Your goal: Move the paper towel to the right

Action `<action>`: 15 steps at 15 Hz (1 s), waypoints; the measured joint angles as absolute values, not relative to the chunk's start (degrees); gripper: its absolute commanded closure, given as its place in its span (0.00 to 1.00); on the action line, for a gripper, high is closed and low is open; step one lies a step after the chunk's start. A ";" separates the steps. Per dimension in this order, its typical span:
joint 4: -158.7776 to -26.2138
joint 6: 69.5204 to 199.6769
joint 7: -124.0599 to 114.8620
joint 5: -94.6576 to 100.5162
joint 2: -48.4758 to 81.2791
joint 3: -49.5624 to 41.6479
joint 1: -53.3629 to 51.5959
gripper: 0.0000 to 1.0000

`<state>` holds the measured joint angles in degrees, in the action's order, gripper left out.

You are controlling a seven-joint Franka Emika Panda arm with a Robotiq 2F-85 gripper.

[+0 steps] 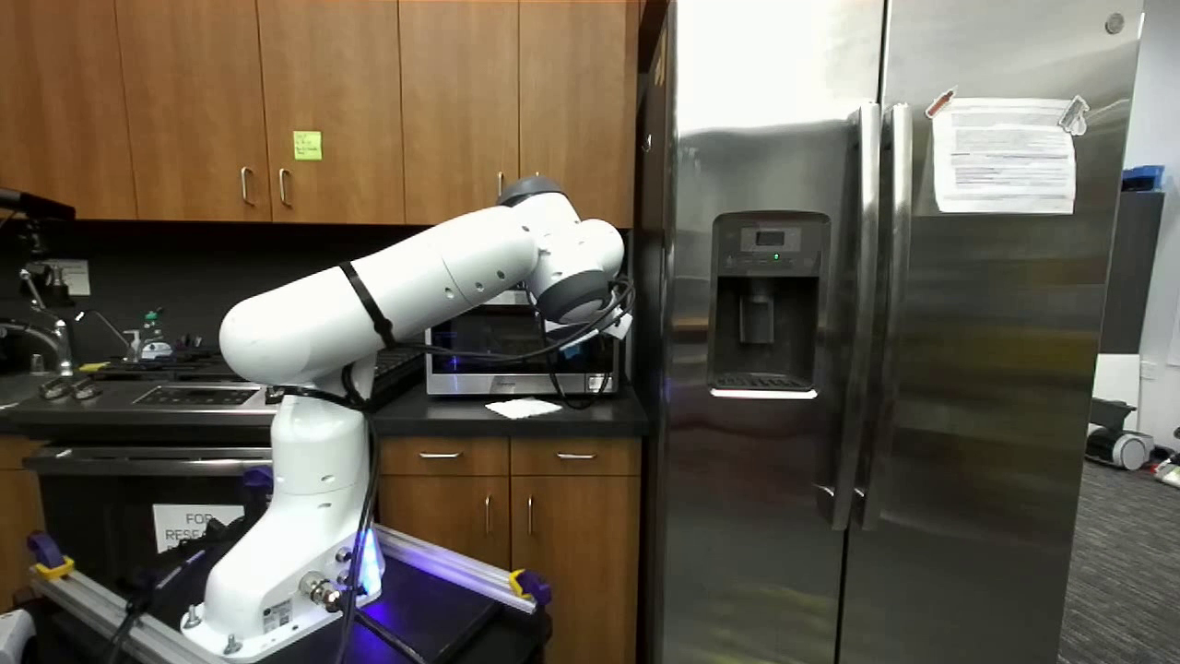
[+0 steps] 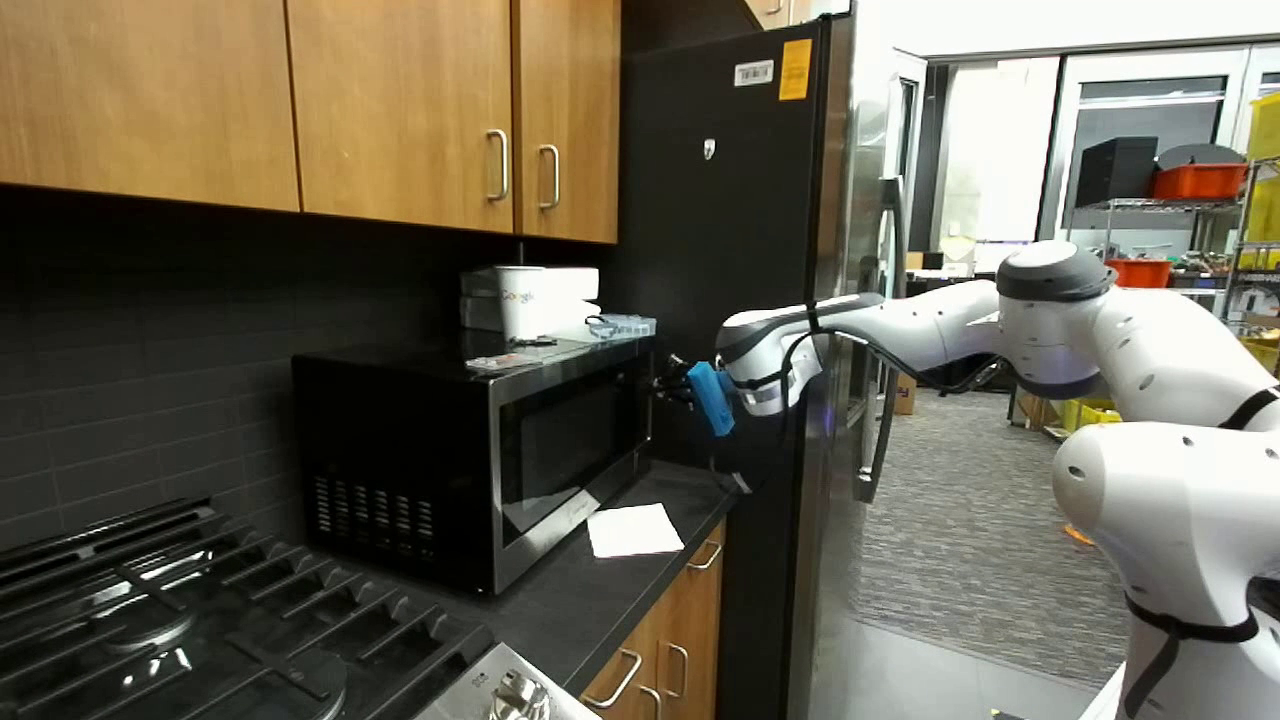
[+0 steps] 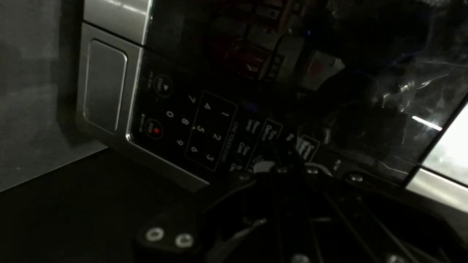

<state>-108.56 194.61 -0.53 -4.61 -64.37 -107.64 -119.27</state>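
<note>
The paper towel is a flat white square sheet lying on the dark counter in front of the microwave, in both exterior views. It does not show in the wrist view. My gripper is held above the counter, close to the right end of the microwave front and higher than the towel. In the wrist view the gripper's dark fingers come together in front of the microwave keypad, with nothing seen between them. In an exterior view the wrist mostly hides the gripper. Whether the fingertips touch the microwave cannot be told.
The microwave stands at the back of the counter, with a white cup and boxes on top. The fridge borders the counter on the right. The stove is on the left. Cupboards hang above.
</note>
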 measured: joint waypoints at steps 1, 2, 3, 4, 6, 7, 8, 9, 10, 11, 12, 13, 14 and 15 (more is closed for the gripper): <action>-108.38 194.41 -0.53 -4.61 -64.37 -107.69 -119.43 1.00; -108.16 194.22 -0.52 -4.61 -64.37 -107.73 -119.65 1.00; -107.86 194.08 -0.52 -4.61 -64.37 -107.76 -119.93 1.00; -107.60 193.98 -0.51 -4.61 -64.37 -107.78 -120.19 1.00; -106.94 193.63 -0.51 -4.61 -64.37 -107.86 -120.79 1.00; -106.74 193.51 -0.51 -4.61 -64.37 -107.94 -120.98 1.00; -106.68 193.37 -0.49 -4.61 -64.37 -107.97 -120.99 1.00; -106.60 193.21 -0.49 -4.61 -64.36 -108.02 -121.02 1.00; -106.55 193.09 -0.49 -4.61 -64.35 -108.04 -121.02 1.00; -106.47 192.90 -0.49 -4.64 -64.34 -108.07 -121.02 1.00; -106.37 192.58 -0.51 -4.68 -64.31 -108.13 -121.02 1.00; -106.24 192.19 -0.53 -4.69 -64.27 -108.19 -121.02 1.00; -106.12 191.84 -0.54 -4.73 -64.23 -108.27 -121.02 1.00; -105.96 191.35 -0.58 -4.82 -64.12 -108.41 -121.02 0.81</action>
